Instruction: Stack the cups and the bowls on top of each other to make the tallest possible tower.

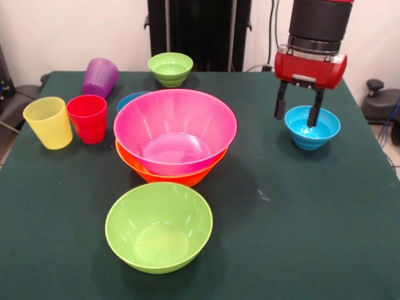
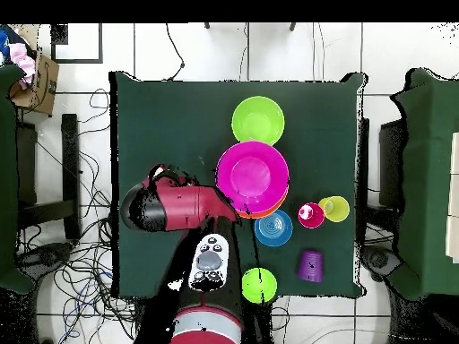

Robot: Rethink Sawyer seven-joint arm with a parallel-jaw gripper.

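Observation:
My gripper [image 1: 297, 112] hangs open over a blue bowl [image 1: 312, 128] at the right. Both fingers are above the bowl's rim. The pink bowl [image 1: 175, 128] sits nested in the orange bowl [image 1: 181, 177] at mid-table. A medium green bowl [image 1: 159, 226] stands in front of them and a small green bowl [image 1: 170, 67] at the back. A second blue bowl [image 1: 130, 100] peeks out behind the pink one. The yellow cup [image 1: 49, 122] and red cup [image 1: 87, 119] stand upright at the left. The purple cup [image 1: 100, 77] is on its side behind them.
In the overhead view my arm [image 2: 170, 204] covers the blue bowl under the gripper. The pink bowl [image 2: 253, 175], the other blue bowl [image 2: 272, 227] and the cups [image 2: 311, 215] show there. Cables lie on the floor round the table.

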